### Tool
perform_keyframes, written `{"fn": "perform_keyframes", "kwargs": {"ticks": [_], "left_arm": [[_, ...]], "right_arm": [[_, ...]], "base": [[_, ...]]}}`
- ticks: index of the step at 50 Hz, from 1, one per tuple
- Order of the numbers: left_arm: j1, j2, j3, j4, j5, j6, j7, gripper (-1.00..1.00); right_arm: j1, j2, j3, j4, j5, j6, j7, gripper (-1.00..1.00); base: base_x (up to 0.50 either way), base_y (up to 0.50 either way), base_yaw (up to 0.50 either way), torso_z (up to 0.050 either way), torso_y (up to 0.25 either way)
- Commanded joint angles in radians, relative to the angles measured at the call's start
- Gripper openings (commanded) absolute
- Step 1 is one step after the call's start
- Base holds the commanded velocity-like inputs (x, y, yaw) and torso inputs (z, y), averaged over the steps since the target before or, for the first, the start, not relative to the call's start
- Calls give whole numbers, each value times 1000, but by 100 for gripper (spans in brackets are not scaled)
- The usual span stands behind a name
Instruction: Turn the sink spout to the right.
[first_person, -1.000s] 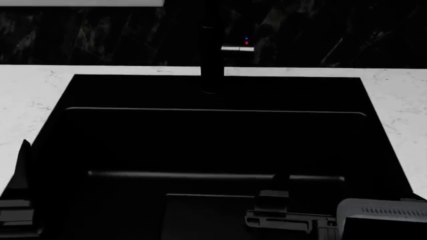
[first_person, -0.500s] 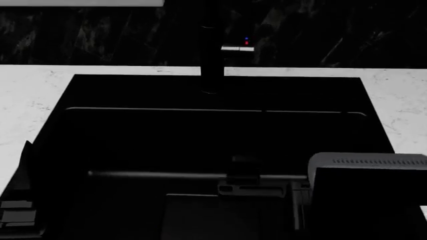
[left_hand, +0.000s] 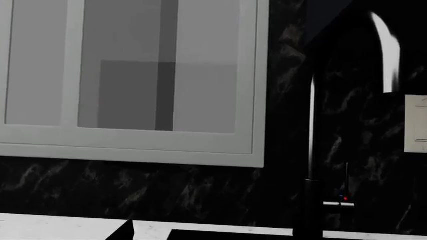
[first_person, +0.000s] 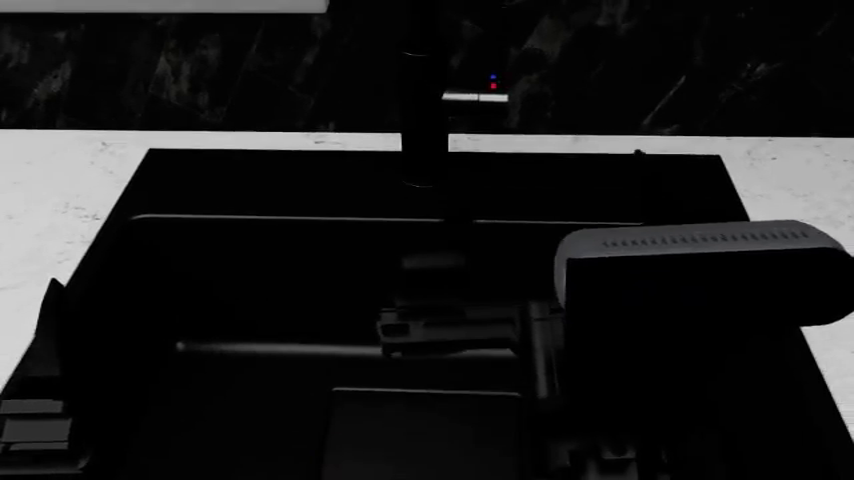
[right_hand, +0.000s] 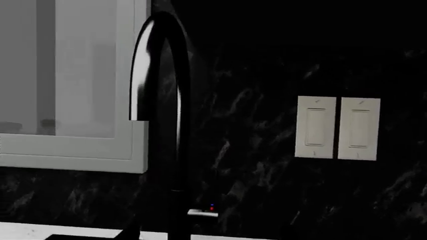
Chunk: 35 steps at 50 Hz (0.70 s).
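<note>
The sink spout (first_person: 422, 110) is a slim black tube standing upright at the back middle of the sink (first_person: 147, 180), a black basin set in white stone. My right gripper (first_person: 430, 275) hovers over the basin, short of the spout and apart from it, and looks open and empty. In the right wrist view the spout (right_hand: 163, 100) arches close ahead. My left gripper (first_person: 47, 330) sits low at the basin's front left corner, looks open and holds nothing. The left wrist view shows the spout (left_hand: 310, 150) further off.
A short grey lever (first_person: 477, 97) with red and blue dots sticks out beside the spout. A dark marbled backsplash rises behind, with two light switches (right_hand: 337, 127) and a white window frame (left_hand: 133, 150). White counter (first_person: 54, 190) flanks the basin.
My right arm has moved forward and to the left over the basin, toward the spout. The left arm and the spout have not moved.
</note>
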Motion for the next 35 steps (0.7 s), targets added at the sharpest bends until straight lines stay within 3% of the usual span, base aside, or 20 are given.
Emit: {"fn": "perform_keyframes", "kwargs": {"ticks": [1, 12, 35], "left_arm": [[-2, -3, 6, -7, 0, 3, -1, 100], [-5, -8, 33, -22, 19, 9, 5, 100], [-8, -17, 47, -25, 25, 9, -1, 100]], "right_arm": [[33, -5, -9, 4, 12, 22, 12, 100], [171, -44, -45, 85, 21, 42, 5, 100], [294, -119, -133, 316, -18, -93, -46, 100]], "base": [[0, 0, 0, 0, 0], [0, 0, 0, 0, 0], [0, 0, 0, 0, 0]]}}
